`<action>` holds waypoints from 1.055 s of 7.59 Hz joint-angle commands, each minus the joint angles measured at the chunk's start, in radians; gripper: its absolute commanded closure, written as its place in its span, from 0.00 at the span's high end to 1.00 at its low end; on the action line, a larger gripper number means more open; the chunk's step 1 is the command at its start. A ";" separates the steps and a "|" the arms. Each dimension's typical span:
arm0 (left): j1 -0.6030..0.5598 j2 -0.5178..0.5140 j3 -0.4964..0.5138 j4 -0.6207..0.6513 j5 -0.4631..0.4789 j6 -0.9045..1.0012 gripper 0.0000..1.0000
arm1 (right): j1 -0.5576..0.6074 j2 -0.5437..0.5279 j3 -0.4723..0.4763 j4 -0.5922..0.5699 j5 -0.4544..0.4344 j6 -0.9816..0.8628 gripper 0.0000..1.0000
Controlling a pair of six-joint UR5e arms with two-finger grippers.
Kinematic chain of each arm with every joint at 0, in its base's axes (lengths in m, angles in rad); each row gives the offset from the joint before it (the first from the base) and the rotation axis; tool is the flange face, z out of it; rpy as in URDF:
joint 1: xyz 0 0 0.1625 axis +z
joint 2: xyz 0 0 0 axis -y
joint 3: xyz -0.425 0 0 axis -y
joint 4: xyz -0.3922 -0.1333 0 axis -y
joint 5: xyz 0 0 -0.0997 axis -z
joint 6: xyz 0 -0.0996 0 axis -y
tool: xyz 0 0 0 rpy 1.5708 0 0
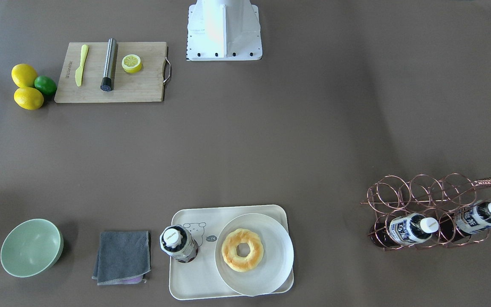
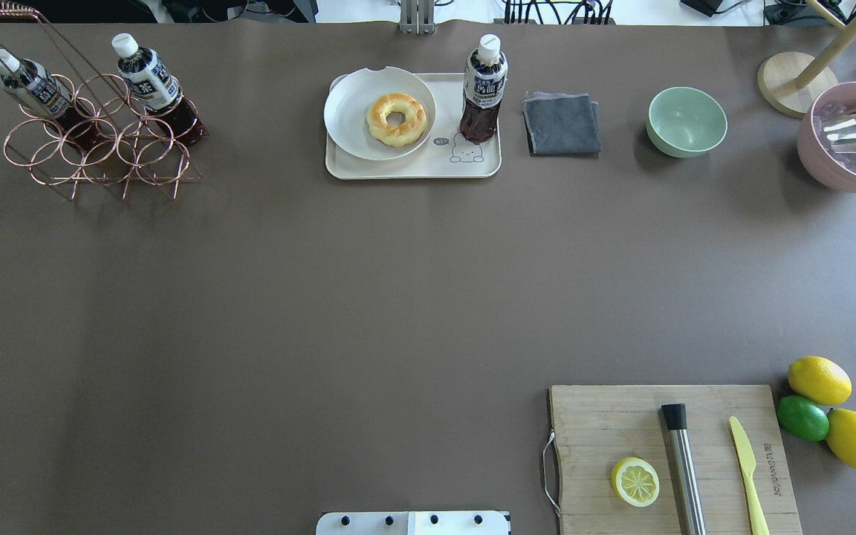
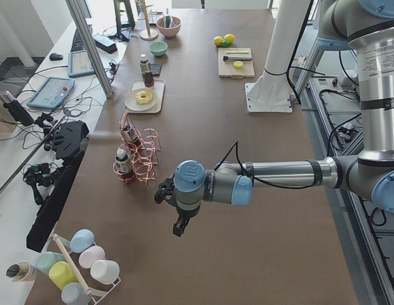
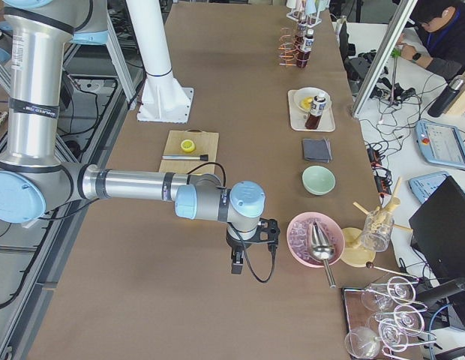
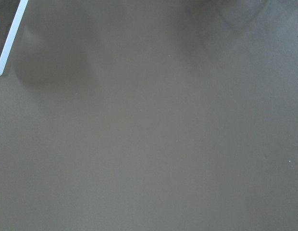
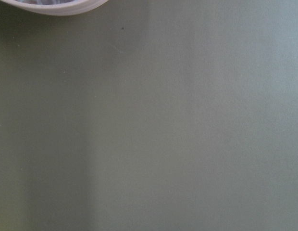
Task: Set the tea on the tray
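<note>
One tea bottle [image 1: 179, 244] stands upright on the cream tray [image 1: 194, 281], at the tray's end beside the bear drawing; it also shows in the overhead view [image 2: 483, 91] on the tray [image 2: 413, 169]. Two more tea bottles [image 2: 147, 74] [image 2: 30, 82] lie tilted in a copper wire rack [image 2: 93, 148]. My left gripper [image 3: 176, 227] hangs over bare table, far from the tray. My right gripper [image 4: 238, 264] hangs over bare table near a pink bowl. Each shows only in a side view, so I cannot tell if it is open or shut.
A round white plate [image 2: 346, 111] with a donut [image 2: 396, 117] fills the tray's other end. A grey cloth [image 2: 562, 124] and a green bowl [image 2: 686, 121] lie beside the tray. A pink bowl [image 2: 851, 137], a cutting board [image 2: 606, 423], lemons and a lime [image 2: 803, 417] are on my right.
</note>
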 commanded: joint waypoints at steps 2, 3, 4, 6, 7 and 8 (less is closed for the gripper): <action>-0.002 0.035 0.014 0.001 0.003 0.000 1.00 | 0.004 0.005 -0.015 -0.002 -0.012 0.000 1.00; -0.002 0.037 0.015 0.002 0.003 -0.002 1.00 | 0.004 0.008 -0.011 -0.005 -0.013 0.000 1.00; -0.003 0.043 0.022 0.002 0.003 -0.002 1.00 | 0.004 0.008 -0.008 -0.007 -0.014 0.000 1.00; -0.003 0.055 0.027 0.004 -0.002 -0.008 1.00 | 0.004 0.008 -0.008 -0.004 -0.014 0.000 1.00; -0.003 0.055 0.036 0.001 0.001 -0.008 1.00 | 0.004 0.005 -0.008 -0.004 -0.014 0.000 1.00; -0.003 0.058 0.044 0.001 0.004 -0.006 1.00 | 0.004 0.004 -0.008 -0.001 -0.013 0.000 1.00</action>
